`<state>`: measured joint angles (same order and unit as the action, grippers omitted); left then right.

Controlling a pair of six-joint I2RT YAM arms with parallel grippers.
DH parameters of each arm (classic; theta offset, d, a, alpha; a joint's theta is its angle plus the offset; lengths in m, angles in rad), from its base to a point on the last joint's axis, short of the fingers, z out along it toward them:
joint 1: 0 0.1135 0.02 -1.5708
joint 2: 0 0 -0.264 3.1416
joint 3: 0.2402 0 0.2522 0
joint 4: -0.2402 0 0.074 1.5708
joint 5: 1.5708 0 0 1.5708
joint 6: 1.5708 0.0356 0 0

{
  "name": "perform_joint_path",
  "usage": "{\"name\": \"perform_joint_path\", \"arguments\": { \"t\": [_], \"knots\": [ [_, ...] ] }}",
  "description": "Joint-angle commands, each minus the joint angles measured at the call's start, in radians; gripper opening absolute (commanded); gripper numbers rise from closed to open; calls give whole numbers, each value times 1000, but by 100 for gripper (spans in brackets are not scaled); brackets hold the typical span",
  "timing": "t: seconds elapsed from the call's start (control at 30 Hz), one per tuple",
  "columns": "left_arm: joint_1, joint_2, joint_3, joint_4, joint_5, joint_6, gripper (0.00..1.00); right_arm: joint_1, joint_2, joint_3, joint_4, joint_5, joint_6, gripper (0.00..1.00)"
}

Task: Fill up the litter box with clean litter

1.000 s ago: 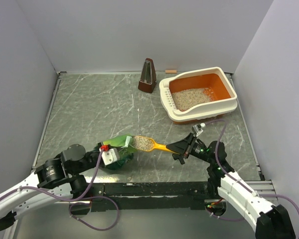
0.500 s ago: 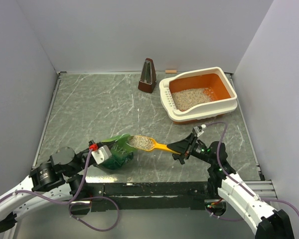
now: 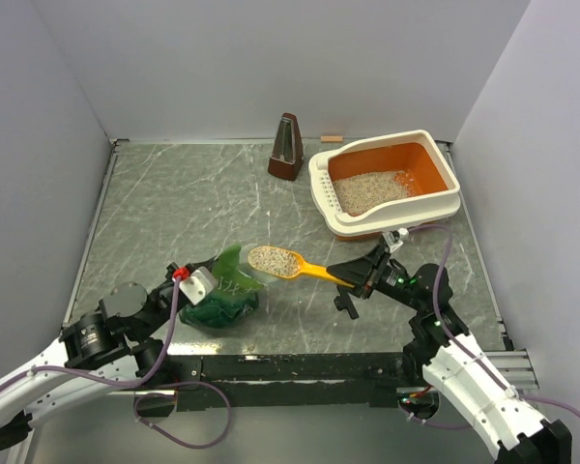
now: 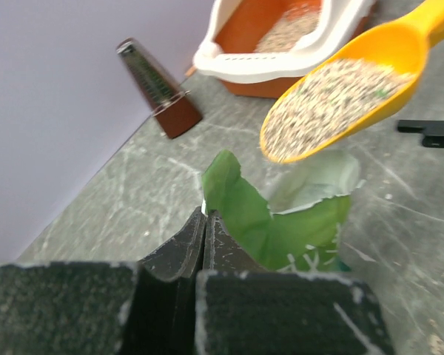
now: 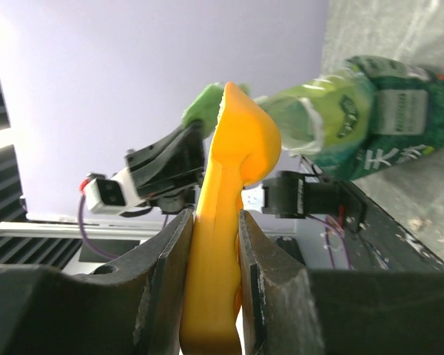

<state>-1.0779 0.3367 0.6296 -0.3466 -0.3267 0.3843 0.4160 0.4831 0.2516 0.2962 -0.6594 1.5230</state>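
Note:
The litter box [image 3: 321, 188], cream outside and orange inside, stands at the back right with clean litter [image 3: 369, 189] covering part of its floor; it also shows in the left wrist view [image 4: 240, 63]. My right gripper [image 3: 356, 275] is shut on the handle of an orange scoop [image 3: 300, 266], which is heaped with litter [image 3: 274, 259] and held above the table just right of the green bag [image 3: 222, 302]. My left gripper [image 3: 216, 275] is shut on the bag's upper edge [image 4: 240, 200]. The full scoop [image 4: 399, 44] hangs above the bag's open mouth.
A brown metronome [image 3: 287, 147] and a small wooden block [image 3: 332, 138] stand by the back wall, left of the box. A small black part [image 3: 345, 308] lies on the table under the right gripper. Grey walls close in three sides.
The right gripper has lifted the loaded scoop a little higher. The left arm has drawn back a little, still holding the bag's edge.

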Motion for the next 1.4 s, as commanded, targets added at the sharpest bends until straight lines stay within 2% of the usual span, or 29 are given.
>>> {"name": "perform_joint_path", "arguments": {
  "t": [0.0,0.27,0.63,0.9,1.13,1.37],
  "knots": [
    [-2,34,62,46,-170,33,1,-3,-52,86,-51,50,46,0],
    [-2,38,70,50,-178,18,1,-5,-58,147,-92,187,46,0],
    [-2,25,47,29,-126,-18,1,-5,87,201,55,412,36,0],
    [-2,-37,-11,35,-101,7,1,-20,284,158,403,529,25,0],
    [-2,-76,-45,64,-46,2,1,-89,489,130,703,595,42,0],
    [-2,-111,-70,83,-23,-7,1,-215,574,109,778,642,-20,0]
  ]
}}
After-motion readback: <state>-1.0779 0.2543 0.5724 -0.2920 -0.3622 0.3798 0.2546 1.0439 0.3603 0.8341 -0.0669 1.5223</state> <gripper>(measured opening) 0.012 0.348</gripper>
